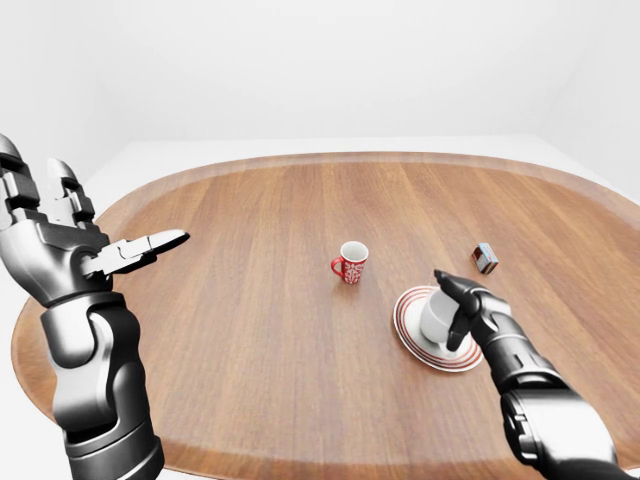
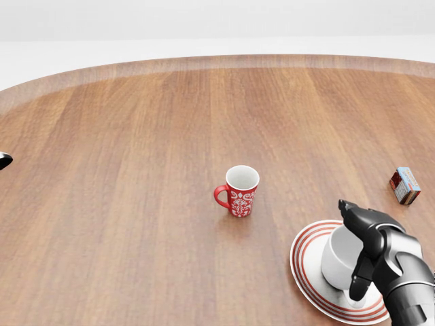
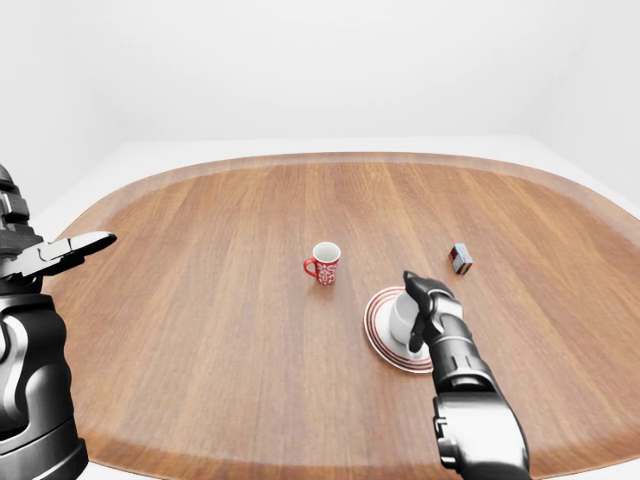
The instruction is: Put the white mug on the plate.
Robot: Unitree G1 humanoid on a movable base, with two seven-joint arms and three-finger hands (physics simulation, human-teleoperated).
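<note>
The white mug stands on the white plate with red rings at the lower right of the head view, leaning slightly. My right hand is closed round it, one finger over the far rim and the thumb down its near side. The hand hides the mug's right side. My left hand is open and empty, raised above the table's left edge in the left-eye view.
A red patterned mug stands upright to the upper left of the plate. A small box lies to the plate's upper right. The oval wooden table fills the view, with white floor beyond it.
</note>
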